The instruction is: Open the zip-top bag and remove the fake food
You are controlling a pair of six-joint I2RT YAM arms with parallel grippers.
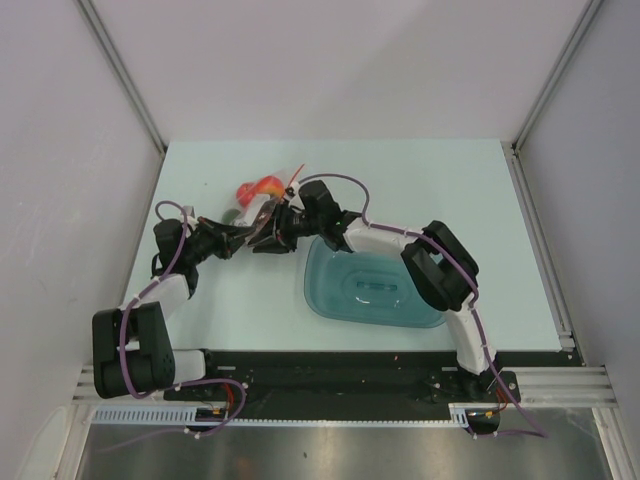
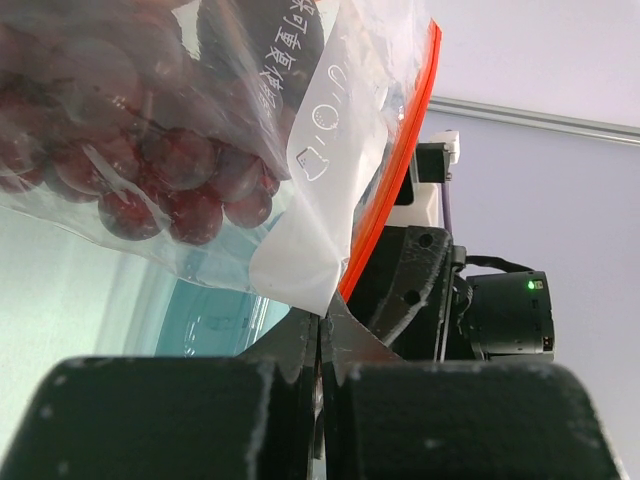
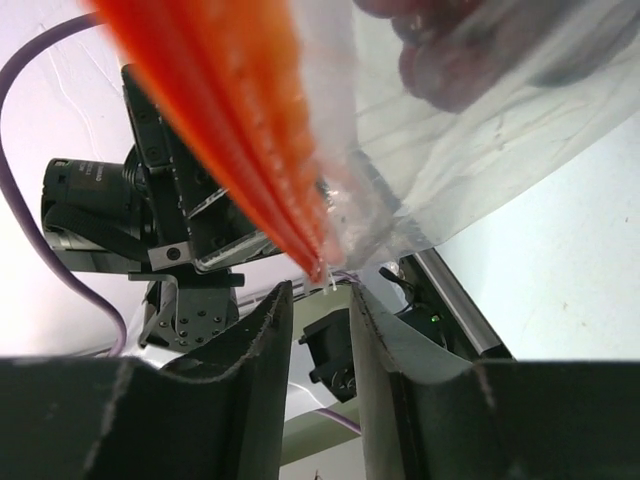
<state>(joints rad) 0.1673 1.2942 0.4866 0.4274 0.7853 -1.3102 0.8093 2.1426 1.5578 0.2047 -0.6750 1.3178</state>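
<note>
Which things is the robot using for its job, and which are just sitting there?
For the job:
- zip-top bag, pinched by the left gripper
- fake food inside it
- right gripper, open at the bag's orange zip strip

Just lying about:
- teal tub

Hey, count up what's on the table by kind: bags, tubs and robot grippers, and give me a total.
Clear crinkly plastic zip-top bag with orange-red zip strip: 1
Teal translucent rectangular tub: 1
Black two-finger grippers: 2 (left gripper, right gripper)
Total: 4
Plastic fruits inside the bag: too hidden to count.
</note>
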